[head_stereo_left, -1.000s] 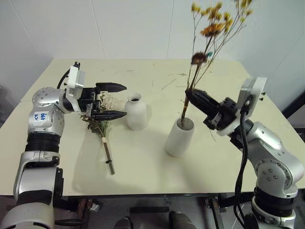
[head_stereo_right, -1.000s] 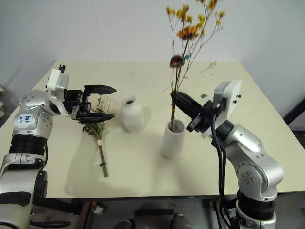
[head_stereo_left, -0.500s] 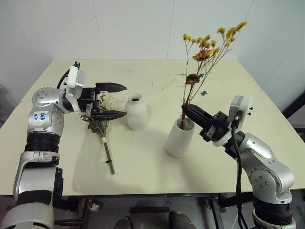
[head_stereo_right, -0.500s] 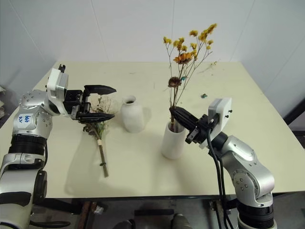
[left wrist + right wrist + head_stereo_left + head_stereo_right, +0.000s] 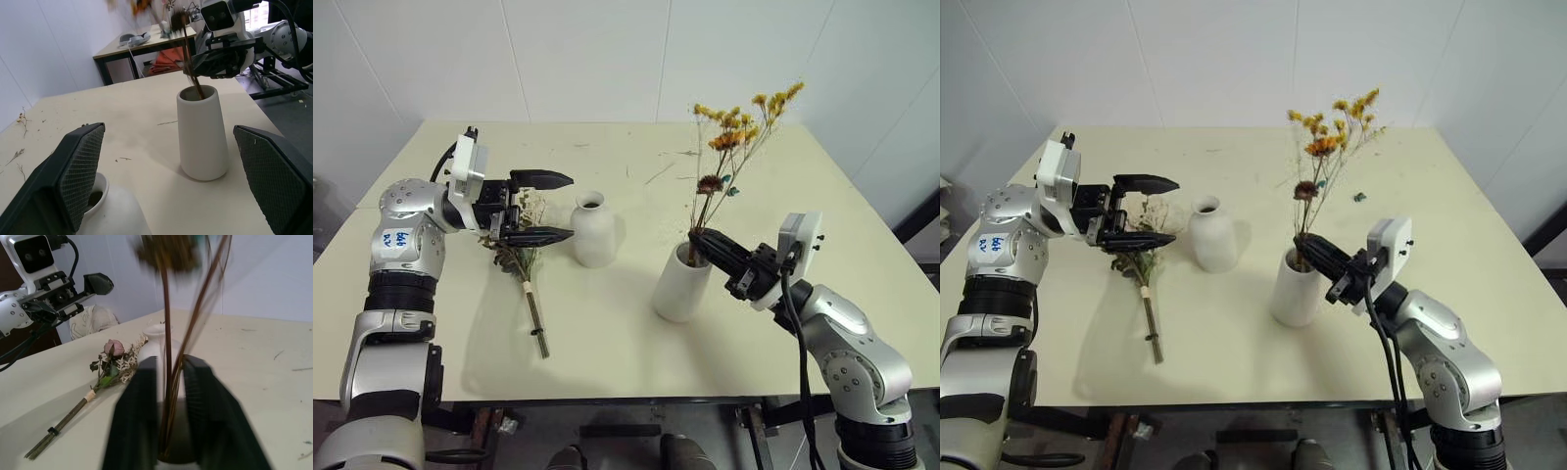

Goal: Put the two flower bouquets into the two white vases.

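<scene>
White ceramic, twice over: two vases on the cream tabletop, a rounded bottle vase and a plain cylinder vase, standing apart with the bottle to the left. Two bouquets as well. Yellow spray upright with its stems down inside the cylinder's mouth, blooms leaning toward the right above it. Pink rose bunch flat on the tabletop left of the bottle vase, tied brown stem pointing toward the near edge. A few loose twig scraps scattered at the far side.

Left gripper raised above the rose bunch, pointing level toward the bottle vase, fingers spread wide with nothing between them. Right gripper reaching in from the right, tilted slightly upward, tips at the cylinder's rim with the spray's stems running between the two fingers; fingers close either side of the stems, but whether pinching or just parted cannot tell from the blurred wrist view.
</scene>
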Action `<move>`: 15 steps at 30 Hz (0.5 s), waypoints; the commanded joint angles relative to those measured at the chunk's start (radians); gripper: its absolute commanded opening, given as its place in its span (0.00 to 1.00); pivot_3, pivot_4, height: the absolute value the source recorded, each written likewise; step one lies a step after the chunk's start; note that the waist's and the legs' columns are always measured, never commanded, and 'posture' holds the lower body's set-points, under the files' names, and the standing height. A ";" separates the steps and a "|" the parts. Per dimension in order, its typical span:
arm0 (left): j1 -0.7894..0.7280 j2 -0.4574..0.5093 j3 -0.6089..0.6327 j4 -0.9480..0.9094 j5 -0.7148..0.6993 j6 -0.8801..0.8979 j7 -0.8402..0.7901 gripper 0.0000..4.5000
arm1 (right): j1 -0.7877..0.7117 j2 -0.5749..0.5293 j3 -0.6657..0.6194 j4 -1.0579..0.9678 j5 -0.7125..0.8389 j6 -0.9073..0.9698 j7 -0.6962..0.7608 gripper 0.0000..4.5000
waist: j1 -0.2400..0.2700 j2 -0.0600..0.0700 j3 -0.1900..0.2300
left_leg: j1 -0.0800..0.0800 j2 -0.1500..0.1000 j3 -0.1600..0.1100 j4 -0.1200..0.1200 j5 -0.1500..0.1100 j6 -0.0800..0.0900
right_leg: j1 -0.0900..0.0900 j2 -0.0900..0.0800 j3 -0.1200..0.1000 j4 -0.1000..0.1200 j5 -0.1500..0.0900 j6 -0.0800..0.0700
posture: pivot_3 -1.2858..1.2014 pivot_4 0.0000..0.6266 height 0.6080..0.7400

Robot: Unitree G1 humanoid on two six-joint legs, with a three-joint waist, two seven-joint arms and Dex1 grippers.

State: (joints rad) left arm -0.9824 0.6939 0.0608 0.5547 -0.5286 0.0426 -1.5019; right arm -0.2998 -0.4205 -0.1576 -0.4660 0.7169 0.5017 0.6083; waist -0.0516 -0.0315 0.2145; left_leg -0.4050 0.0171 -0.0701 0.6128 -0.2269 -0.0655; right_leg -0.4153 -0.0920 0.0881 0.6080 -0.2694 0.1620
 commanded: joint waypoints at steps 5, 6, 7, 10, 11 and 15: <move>-0.019 0.002 0.016 -0.029 -0.004 -0.010 -0.073 1.00 | 0.053 -0.074 -0.041 -0.102 0.047 -0.004 0.027 0.71 | 0.004 0.000 0.000 | 0.000 0.000 0.000 0.000 0.000 0.000 | 0.000 0.000 0.000 -0.001 0.000 0.000 | 0.52 0.24 1.00; -0.017 0.003 0.017 -0.030 -0.005 -0.010 -0.073 1.00 | 0.070 -0.088 -0.050 -0.120 0.057 0.000 0.029 0.78 | 0.004 0.000 0.000 | 0.000 0.000 0.000 0.000 0.000 0.000 | 0.000 0.000 0.000 -0.001 0.000 0.000 | 0.52 0.24 1.00; -0.017 0.003 0.018 -0.031 -0.004 -0.011 -0.072 1.00 | 0.091 -0.107 -0.065 -0.144 0.069 0.007 0.031 0.85 | 0.006 0.000 0.000 | 0.000 0.000 0.000 0.000 0.000 0.000 | 0.000 0.000 0.000 -0.001 0.000 0.000 | 0.52 0.24 1.00; -0.014 0.004 0.019 -0.032 -0.004 -0.011 -0.071 1.00 | 0.159 -0.169 -0.130 -0.212 0.125 0.033 0.029 0.99 | 0.014 0.000 0.000 | 0.000 0.000 0.000 0.000 0.000 0.000 | 0.000 0.000 0.000 -0.001 0.000 0.000 | 0.52 0.24 1.00; -0.014 0.004 0.020 -0.031 -0.004 -0.010 -0.071 1.00 | 0.181 -0.192 -0.154 -0.230 0.143 0.043 0.028 0.99 | 0.016 0.000 0.000 | 0.000 0.000 0.000 0.000 0.000 0.000 | 0.000 0.000 0.000 -0.001 0.000 0.000 | 0.52 0.24 1.00; -0.019 0.001 0.020 -0.023 -0.002 -0.013 -0.068 1.00 | 0.275 -0.295 -0.256 -0.260 0.169 0.071 0.060 0.99 | 0.024 0.000 0.000 | 0.001 0.000 0.000 0.000 0.000 0.000 | 0.002 0.000 0.000 -0.002 0.000 0.000 | 0.52 0.24 1.00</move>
State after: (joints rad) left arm -0.9828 0.6859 0.0615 0.5558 -0.5284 0.0415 -1.5018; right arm -0.0456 -0.6888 -0.3505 -0.6826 0.8560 0.5688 0.6431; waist -0.0276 -0.0319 0.2145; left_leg -0.4040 0.0169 -0.0702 0.6134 -0.2270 -0.0655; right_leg -0.4128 -0.0921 0.0881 0.6057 -0.2698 0.1621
